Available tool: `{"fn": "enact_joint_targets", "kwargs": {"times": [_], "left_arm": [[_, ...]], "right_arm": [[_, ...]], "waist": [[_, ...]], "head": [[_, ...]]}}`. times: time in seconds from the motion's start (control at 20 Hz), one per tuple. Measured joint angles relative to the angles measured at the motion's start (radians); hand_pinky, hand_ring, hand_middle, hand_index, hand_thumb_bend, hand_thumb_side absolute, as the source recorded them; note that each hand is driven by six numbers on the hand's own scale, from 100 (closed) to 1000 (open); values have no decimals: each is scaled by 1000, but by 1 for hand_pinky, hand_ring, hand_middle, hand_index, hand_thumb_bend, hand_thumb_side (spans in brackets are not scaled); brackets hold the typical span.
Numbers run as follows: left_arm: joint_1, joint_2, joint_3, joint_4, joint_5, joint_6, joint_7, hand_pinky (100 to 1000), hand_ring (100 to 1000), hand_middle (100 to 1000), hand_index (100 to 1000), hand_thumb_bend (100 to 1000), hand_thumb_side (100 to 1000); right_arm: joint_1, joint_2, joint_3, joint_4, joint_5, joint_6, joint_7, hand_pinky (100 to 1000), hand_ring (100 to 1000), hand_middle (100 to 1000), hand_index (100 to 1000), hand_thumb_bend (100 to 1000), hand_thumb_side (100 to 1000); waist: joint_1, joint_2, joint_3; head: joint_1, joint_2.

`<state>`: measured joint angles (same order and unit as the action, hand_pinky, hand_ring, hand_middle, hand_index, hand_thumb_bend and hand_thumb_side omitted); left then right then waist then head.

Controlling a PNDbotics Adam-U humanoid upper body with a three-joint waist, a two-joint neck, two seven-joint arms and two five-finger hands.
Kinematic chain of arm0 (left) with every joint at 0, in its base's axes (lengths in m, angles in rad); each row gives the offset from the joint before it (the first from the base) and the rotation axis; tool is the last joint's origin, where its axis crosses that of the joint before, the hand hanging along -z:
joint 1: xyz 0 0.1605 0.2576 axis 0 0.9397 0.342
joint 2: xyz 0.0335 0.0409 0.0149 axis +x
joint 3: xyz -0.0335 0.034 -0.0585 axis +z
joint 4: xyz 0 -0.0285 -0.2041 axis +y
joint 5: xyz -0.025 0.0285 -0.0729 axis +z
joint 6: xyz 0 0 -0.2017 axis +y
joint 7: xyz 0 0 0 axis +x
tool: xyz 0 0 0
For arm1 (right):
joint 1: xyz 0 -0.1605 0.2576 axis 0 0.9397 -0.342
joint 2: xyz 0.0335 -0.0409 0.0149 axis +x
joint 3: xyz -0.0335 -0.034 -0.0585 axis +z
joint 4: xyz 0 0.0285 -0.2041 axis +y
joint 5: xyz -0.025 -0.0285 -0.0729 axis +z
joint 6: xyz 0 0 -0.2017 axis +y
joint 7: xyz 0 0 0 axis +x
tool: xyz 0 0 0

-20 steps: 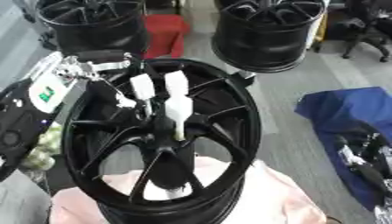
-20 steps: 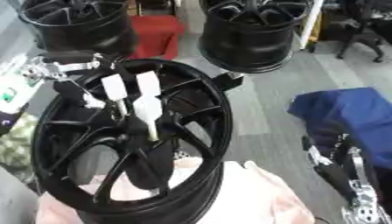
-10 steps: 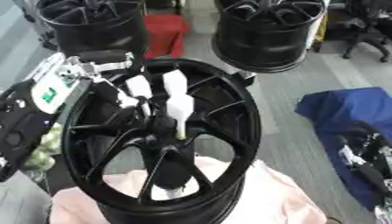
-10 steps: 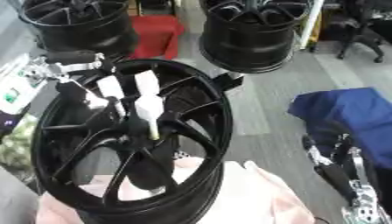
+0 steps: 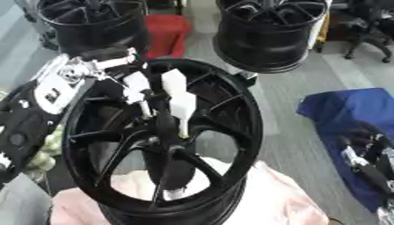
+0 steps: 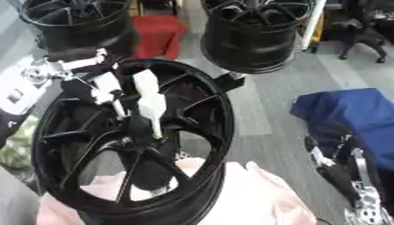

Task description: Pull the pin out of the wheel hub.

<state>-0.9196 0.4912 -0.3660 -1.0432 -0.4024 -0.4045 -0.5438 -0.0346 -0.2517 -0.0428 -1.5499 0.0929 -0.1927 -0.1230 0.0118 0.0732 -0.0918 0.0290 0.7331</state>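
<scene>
Where the spokes meet at the middle of the black wheel hub point(image 5: 165, 145), a thin pale pin point(image 5: 183, 128) stands just under the white-tipped fingers point(image 5: 179, 94) of the left hand point(image 5: 150, 90). Those fingers are curled down onto the pin's upper end and pinch it; its lower tip shows bare just above the hub's centre, though whether the tip is seated in the centre or clear of it cannot be told. Behind the hand, toward the robot's left, its silver and black forearm point(image 5: 54, 94) lies over the hub's rim. Below the hand, the hub rests tilted on a pale pink cloth point(image 5: 269, 204), which shows through the gaps between the spokes. Beyond the hand stand two more black wheels point(image 5: 269, 30), with a red box point(image 5: 165, 28) between them. Well to the right of the hand, a blue cloth point(image 6: 350, 112) lies on the grey floor. By it, near the lower right corner, the right hand point(image 6: 338, 169) shows dark and indistinct, and its fingers cannot be made out.
</scene>
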Motion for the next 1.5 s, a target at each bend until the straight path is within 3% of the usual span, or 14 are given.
{"fn": "enact_joint_targets", "kwargs": {"times": [0.2, 0.65, 0.85, 1.2, 1.5], "left_arm": [[-16, 15, 12, -31, 40, 15, -12, 517, 396, 310, 535, 100, 253], [-33, 120, 63, -91, 87, 30, 29, 537, 401, 311, 539, 100, 236], [-27, 164, 109, -94, 91, 59, 61, 537, 402, 311, 541, 100, 225], [140, 327, 226, -110, 114, 113, 158, 535, 405, 314, 543, 100, 210], [314, 363, 290, -109, 109, 155, 201, 579, 458, 377, 598, 102, 208]], "right_arm": [[0, 0, 0, 0, 0, 0, 0, 564, 699, 738, 925, 421, 458], [1, 0, 0, 0, 0, 1, -1, 564, 699, 739, 925, 422, 459], [14, 0, -7, 5, 1, 3, -7, 564, 699, 739, 926, 423, 459], [17, 0, -13, 6, 1, 2, -11, 564, 699, 738, 926, 425, 457], [17, 0, -13, 6, 1, 2, -11, 564, 699, 738, 925, 423, 460]], "waist": [[0, 0, 1], [4, -6, 10], [6, -16, 43], [4, -17, 44], [0, -17, 43]], "head": [[0, 0], [-2, 1], [-18, 4], [-17, 4], [-12, 4]]}}
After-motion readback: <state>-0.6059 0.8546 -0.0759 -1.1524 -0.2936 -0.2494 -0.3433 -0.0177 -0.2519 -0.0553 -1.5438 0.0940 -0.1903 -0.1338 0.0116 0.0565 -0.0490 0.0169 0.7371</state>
